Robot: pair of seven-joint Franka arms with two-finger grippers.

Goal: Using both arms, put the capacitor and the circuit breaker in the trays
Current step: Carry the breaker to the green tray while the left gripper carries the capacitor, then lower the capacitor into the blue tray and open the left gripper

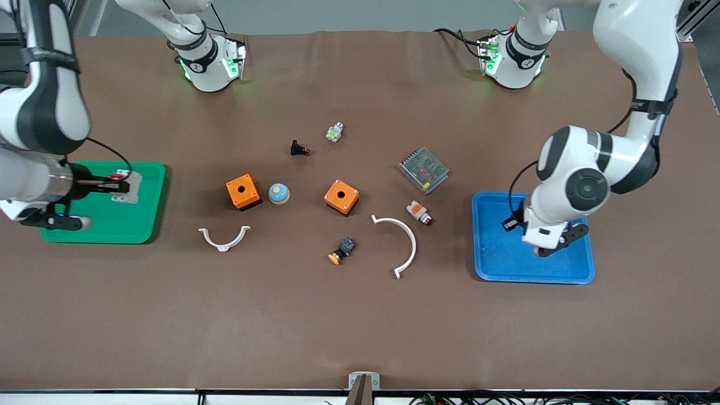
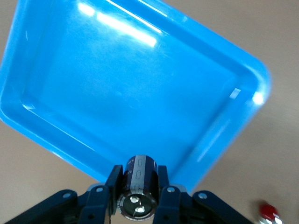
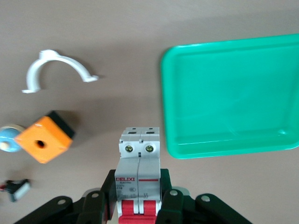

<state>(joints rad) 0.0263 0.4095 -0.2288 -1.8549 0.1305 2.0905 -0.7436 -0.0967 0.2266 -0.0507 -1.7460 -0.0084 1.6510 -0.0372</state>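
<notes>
My right gripper point(image 3: 139, 189) is shut on the circuit breaker point(image 3: 139, 158), a white-grey block with red levers at the gripper end. In the front view the circuit breaker point(image 1: 125, 185) hangs over the green tray point(image 1: 101, 228), near the tray's edge toward the table's middle. My left gripper point(image 2: 138, 186) is shut on the capacitor point(image 2: 140, 175), a black cylinder with a silvery stripe. It holds the capacitor over the rim of the blue tray point(image 2: 140, 79). In the front view the left gripper point(image 1: 512, 223) is over the blue tray point(image 1: 506, 259); the capacitor is hidden there.
Between the trays lie two orange boxes point(image 1: 243, 192) point(image 1: 341, 197), a blue dome point(image 1: 278, 193), two white curved clamps point(image 1: 225, 237) point(image 1: 402, 242), a metal mesh unit point(image 1: 423, 170), a white-and-orange button point(image 1: 419, 212), a black push-button point(image 1: 298, 149) and smaller parts point(image 1: 342, 250) point(image 1: 334, 132).
</notes>
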